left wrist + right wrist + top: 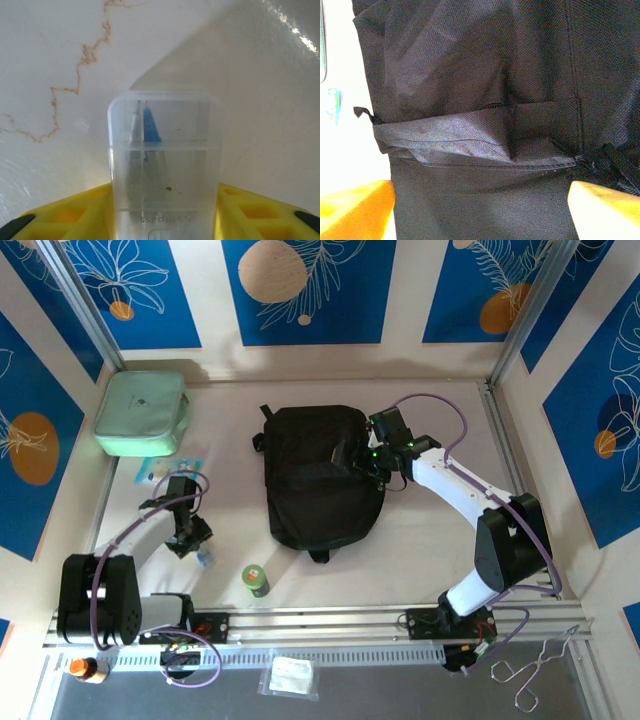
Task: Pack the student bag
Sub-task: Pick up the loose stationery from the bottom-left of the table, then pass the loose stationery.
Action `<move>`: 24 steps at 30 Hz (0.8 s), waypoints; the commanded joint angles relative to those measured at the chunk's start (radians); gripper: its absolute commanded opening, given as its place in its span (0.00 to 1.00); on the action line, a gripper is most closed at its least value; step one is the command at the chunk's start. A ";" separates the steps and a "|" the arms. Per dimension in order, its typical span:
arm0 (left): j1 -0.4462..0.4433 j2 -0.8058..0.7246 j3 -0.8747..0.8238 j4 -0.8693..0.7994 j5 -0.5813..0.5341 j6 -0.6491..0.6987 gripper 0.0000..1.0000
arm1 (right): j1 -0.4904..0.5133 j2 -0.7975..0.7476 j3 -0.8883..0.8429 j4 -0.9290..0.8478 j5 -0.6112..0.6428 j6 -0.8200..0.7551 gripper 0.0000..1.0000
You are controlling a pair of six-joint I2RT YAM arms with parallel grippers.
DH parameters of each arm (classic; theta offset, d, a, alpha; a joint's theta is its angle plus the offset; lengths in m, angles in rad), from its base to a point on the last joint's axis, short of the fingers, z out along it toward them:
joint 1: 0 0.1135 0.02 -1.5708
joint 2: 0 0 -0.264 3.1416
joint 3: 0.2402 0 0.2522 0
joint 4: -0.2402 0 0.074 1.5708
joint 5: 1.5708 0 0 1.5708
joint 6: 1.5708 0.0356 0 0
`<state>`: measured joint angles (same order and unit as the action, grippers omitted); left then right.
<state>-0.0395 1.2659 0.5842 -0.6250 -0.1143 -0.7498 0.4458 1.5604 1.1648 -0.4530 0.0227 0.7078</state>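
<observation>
Top external shows you the student bag (318, 485) lying flat mid-table. Your right gripper (378, 462) hangs over the bag's 2 o'clock edge, and in the right wrist view its orange fingers (355, 210) stand wide apart above the black fabric. At 8 o'clock from the bag, your left gripper (192, 537) straddles a clear plastic box (165, 150). Yellow fingers (65, 215) flank both sides, but you cannot tell whether they pinch it. A mint green case (142, 412) sits at 10 o'clock.
</observation>
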 commanded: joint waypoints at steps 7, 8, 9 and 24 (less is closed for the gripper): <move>0.010 -0.022 0.031 -0.020 0.016 0.060 0.41 | 0.007 -0.006 0.001 0.019 -0.023 0.012 0.89; 0.008 -0.039 0.042 -0.019 0.030 0.065 0.41 | 0.007 -0.009 -0.003 0.027 -0.025 0.011 0.89; 0.002 -0.054 0.050 -0.016 0.038 0.068 0.41 | 0.009 -0.014 -0.008 0.037 -0.029 0.011 0.89; -0.192 0.048 0.309 0.266 0.367 -0.214 0.41 | 0.168 -0.013 -0.086 0.303 -0.078 -0.002 0.86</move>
<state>-0.1902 1.2766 0.8223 -0.4725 0.1490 -0.8597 0.5812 1.5600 1.0916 -0.2409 -0.0116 0.7242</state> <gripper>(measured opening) 0.404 0.859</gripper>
